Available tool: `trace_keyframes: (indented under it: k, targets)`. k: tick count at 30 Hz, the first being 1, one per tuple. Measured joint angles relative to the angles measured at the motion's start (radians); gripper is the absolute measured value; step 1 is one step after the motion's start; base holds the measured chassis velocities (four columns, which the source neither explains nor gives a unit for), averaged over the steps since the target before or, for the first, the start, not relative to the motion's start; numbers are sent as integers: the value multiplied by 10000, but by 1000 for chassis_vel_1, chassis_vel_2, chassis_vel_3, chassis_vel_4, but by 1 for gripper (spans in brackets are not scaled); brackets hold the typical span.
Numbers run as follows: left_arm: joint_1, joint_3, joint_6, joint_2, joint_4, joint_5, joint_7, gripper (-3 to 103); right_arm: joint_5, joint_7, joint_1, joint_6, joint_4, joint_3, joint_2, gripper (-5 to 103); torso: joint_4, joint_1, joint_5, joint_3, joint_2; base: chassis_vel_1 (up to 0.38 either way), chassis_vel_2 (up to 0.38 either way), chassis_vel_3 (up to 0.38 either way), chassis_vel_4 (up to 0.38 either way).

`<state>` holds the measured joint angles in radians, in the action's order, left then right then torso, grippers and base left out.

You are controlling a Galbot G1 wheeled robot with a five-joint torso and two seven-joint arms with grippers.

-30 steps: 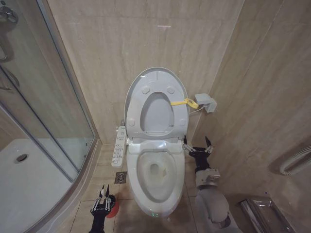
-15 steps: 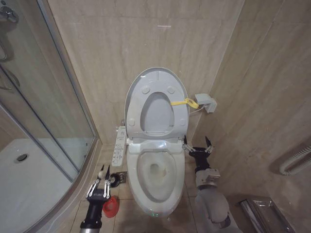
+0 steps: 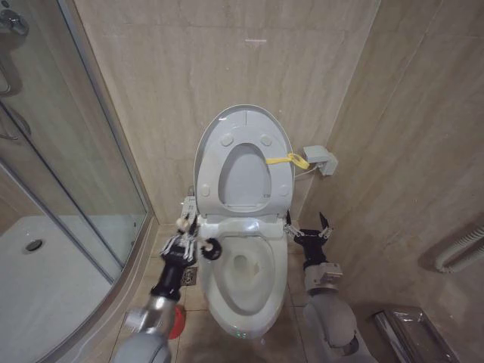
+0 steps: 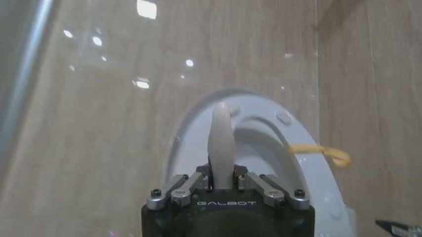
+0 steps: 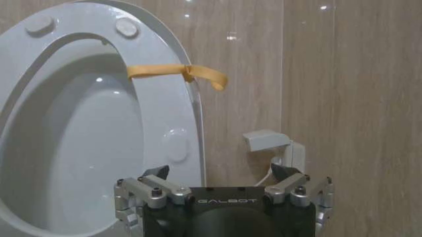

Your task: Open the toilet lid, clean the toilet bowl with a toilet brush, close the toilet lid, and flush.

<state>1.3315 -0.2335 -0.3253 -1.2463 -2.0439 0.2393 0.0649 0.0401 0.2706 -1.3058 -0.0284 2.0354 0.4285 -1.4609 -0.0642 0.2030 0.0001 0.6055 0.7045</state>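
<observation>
The toilet lid (image 3: 243, 140) stands raised against the wall, its yellow strap (image 3: 288, 159) on the right edge; both also show as lid (image 5: 99, 123) and strap (image 5: 175, 73) in the right wrist view. Below it the toilet bowl (image 3: 242, 274) lies uncovered. My left gripper (image 3: 184, 240) is at the bowl's left rim, shut on the toilet brush, whose dark head (image 3: 210, 249) hangs over the rim. The white handle (image 4: 220, 143) sticks up out of the left gripper (image 4: 223, 180). The red holder cup (image 3: 176, 324) sits on the floor. My right gripper (image 3: 306, 225) waits open right of the toilet.
A glass shower enclosure (image 3: 76, 189) and its white tray (image 3: 38, 295) take up the left. A floor drain (image 3: 188, 277) lies beside the toilet base. A white wall box (image 3: 321, 160) sits right of the lid, and a metal bin (image 3: 412, 329) at the lower right.
My left arm has risen from the floor by the red cup and swung right, carrying the brush up to the bowl's left rim. The right arm has not moved.
</observation>
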Motion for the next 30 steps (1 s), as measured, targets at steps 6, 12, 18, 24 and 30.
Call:
trace_keyframes:
  k: [6,12,18,24,30]
  targets:
    - [-1357,1599,136,48,1835,117,9,19,0,0,0,0,0,-1,0,100,3,-1,0,0,0,0,0,0,0]
    - [-2817,2440,47,-106,3747,-336,147,19,0,0,-1,0,0,-1,0,100,2,0,0,1,0,0,0,0,0]
    - [-4339,2964,-447,-400,6003,-402,104,19,0,0,-1,0,0,0,0,100,4,0,1,1,-1,0,0,0,0]
    - [-5065,3447,-752,-773,7337,-174,11,19,0,0,-1,0,0,-1,0,100,1,0,1,0,-1,0,0,0,0]
    - [-5319,3777,-1113,-1120,8394,-143,-95,19,0,0,0,0,0,-1,0,100,1,-1,1,-1,0,0,0,0,0]
